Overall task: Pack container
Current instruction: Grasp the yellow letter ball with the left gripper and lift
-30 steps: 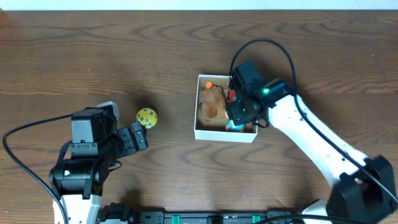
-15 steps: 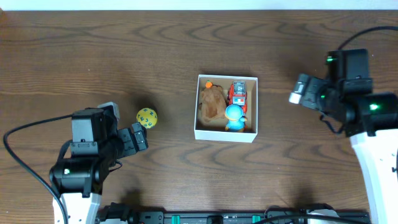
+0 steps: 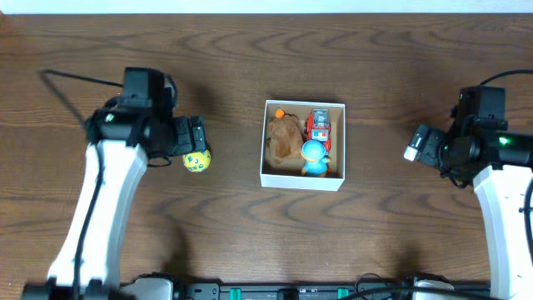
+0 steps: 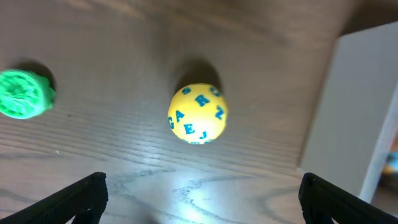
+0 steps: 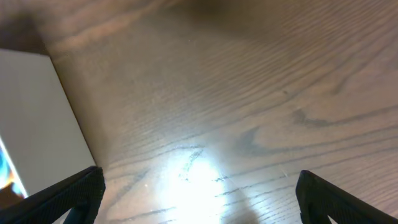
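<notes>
Your left claw [image 4: 202, 202] hangs spread over the yellow ball [image 4: 197, 114]
Descend off-centre and a finger [image 4: 81, 193] could roll it across the desk [image 3: 250, 242], away from the nearby container [image 3: 301, 180]; your right claw [image 3: 419, 143] is released too

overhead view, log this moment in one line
left jaws open, aimed at yellow ball | right jaws open, empty | container holds plush, truck, blue figure | ball outside container
</notes>
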Robot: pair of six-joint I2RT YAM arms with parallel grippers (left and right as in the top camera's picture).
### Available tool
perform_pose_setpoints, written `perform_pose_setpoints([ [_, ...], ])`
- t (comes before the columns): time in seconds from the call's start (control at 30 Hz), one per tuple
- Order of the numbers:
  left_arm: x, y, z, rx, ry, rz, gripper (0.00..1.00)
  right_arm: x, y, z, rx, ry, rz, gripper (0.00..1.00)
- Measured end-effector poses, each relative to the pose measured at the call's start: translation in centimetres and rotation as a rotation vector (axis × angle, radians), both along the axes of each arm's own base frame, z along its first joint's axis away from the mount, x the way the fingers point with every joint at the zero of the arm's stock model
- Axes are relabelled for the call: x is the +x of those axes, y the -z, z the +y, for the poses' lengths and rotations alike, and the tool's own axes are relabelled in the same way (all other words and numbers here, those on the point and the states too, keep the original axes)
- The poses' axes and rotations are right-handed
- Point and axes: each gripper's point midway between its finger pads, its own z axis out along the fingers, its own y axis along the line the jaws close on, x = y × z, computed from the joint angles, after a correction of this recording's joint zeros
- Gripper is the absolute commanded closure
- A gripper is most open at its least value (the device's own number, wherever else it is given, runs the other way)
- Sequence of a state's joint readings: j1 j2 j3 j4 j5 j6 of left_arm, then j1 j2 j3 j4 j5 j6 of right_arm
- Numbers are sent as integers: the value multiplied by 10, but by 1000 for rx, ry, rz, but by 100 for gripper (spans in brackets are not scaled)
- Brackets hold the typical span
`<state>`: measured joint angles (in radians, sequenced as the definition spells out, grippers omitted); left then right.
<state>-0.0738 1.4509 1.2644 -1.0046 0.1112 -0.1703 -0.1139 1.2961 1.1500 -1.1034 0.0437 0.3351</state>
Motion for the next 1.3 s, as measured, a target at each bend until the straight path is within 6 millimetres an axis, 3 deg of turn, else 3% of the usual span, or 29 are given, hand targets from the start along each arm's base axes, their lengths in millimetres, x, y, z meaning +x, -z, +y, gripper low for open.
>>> perform_pose_setpoints([
  [0.27,14,70,1,31,28,187,2,-2,10,1,1,-12,12,1],
  [0.63,13,129,1,44,39,339,2,-2,10,1,0,-17,13,1],
  [0.67,12,131,1,44,39,345,1,-2,10,1,-1,-18,13,1],
  [0.73,11,134,1,45,38,354,11,-2,10,1,-1,-19,13,1],
  [0.8,11,134,1,44,40,354,31,-2,10,1,-2,-21,14,1],
  [0.83,11,134,1,44,40,354,48,-2,10,1,-2,-22,14,1],
  [0.9,11,134,1,45,40,354,61,-2,10,1,-3,-25,14,1],
  [1.3,8,133,0,37,42,365,62,-3,10,1,-3,-26,16,1],
])
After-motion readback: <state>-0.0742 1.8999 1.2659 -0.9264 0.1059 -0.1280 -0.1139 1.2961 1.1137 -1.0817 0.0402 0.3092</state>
